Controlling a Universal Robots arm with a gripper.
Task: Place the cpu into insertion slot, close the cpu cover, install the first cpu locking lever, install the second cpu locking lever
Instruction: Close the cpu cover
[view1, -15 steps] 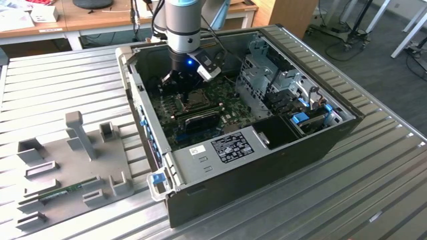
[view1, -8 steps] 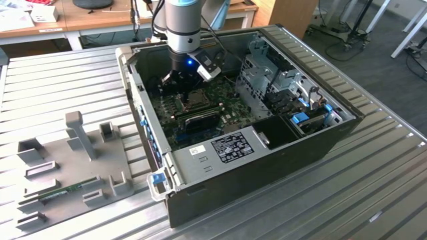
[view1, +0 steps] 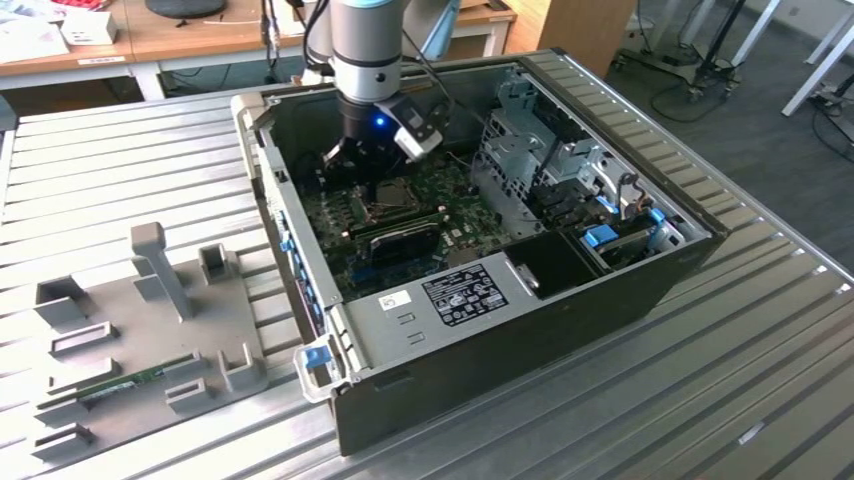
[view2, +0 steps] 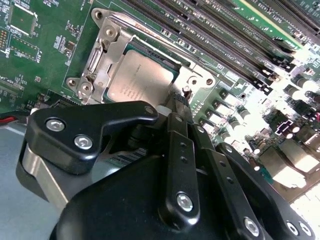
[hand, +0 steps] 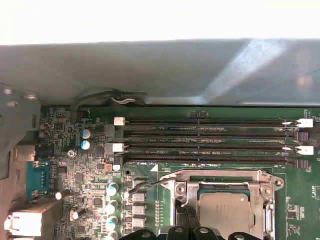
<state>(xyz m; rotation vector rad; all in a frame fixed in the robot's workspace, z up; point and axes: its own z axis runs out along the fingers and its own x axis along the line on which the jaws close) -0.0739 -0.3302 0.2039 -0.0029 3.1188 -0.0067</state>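
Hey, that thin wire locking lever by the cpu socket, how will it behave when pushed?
The locking lever is thin bent wire, so it likely flexes and springs back. Being smooth, narrow metal, it may slip off the gripper.

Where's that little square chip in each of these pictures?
Exterior view: the cpu lies in the open computer case, near the arm.
Second wrist view: cpu, framed by the silver cpu cover.
First wrist view: cpu, inside that same cover.
Shared landmark: the long black memory slots beside it.
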